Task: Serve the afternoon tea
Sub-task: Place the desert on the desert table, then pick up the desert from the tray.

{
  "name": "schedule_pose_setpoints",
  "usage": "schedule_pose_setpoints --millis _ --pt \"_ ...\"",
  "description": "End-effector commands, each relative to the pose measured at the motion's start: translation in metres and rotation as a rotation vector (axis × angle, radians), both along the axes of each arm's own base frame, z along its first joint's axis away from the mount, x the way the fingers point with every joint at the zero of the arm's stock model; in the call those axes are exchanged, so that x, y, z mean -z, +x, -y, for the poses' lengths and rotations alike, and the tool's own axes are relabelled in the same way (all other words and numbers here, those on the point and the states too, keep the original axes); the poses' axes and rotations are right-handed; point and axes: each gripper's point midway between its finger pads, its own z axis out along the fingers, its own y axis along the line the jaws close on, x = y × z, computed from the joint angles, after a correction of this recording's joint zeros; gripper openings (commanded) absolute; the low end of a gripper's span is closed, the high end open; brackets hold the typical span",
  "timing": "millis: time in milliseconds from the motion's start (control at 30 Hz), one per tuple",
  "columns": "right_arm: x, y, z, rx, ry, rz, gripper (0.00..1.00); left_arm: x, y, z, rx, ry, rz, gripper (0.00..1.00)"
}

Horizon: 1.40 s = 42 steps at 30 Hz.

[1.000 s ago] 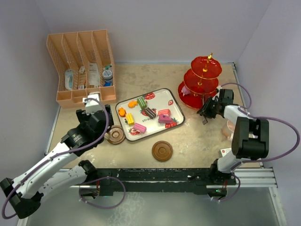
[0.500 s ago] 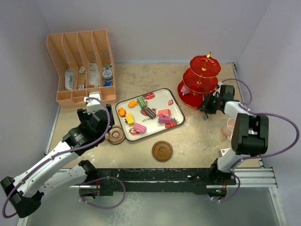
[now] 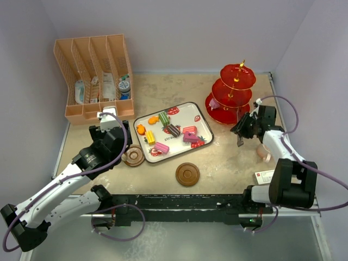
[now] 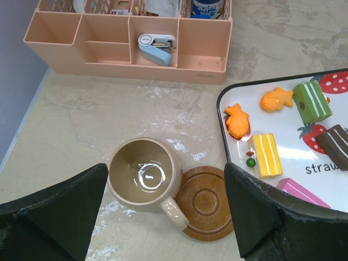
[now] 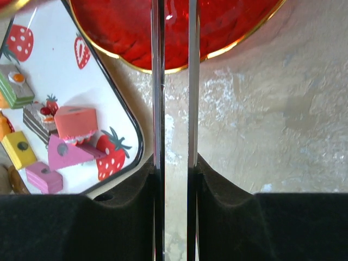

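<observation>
Tongs (image 5: 157, 81) sit pinched in my right gripper (image 5: 174, 163), jaws pressed on both blades, tips by the red stand (image 3: 231, 95). My left gripper (image 4: 166, 167) hangs with jaws spread over the tan mug (image 4: 144, 176), which touches a saucer (image 4: 209, 201) on the worktop (image 4: 109, 119). Toy cakes (image 3: 173, 129) lie on the tray (image 3: 186, 112).

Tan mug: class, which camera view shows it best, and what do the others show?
The left wrist view: the tan mug stands upright and empty, seen from above, its handle over the brown saucer. In the top external view the left arm hides almost all of it. The right wrist view shows only a sliver of it at the left edge.
</observation>
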Motion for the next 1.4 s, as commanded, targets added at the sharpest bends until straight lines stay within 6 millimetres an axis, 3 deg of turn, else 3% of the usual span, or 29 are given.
schedule_pose_setpoints --millis 0,433,833,1200,1367 --pt "-0.009 -0.017 -0.013 -0.064 0.038 0.020 0.31 -0.008 0.002 -0.001 -0.007 -0.008 0.024 0.85" --pt "-0.029 -0.071 -0.048 -0.209 0.151 0.045 0.32 -0.012 -0.001 -0.003 -0.013 -0.030 0.038 0.85" --pt "-0.043 -0.103 -0.077 -0.315 0.161 0.063 0.33 -0.015 -0.003 -0.006 -0.019 -0.045 0.049 0.85" --pt "-0.049 -0.125 -0.133 -0.494 0.040 0.044 0.35 -0.016 -0.004 -0.006 -0.019 -0.052 0.051 0.85" --pt "-0.040 -0.125 -0.125 -0.433 -0.088 -0.012 0.36 -0.016 -0.005 -0.006 -0.021 -0.055 0.052 0.85"
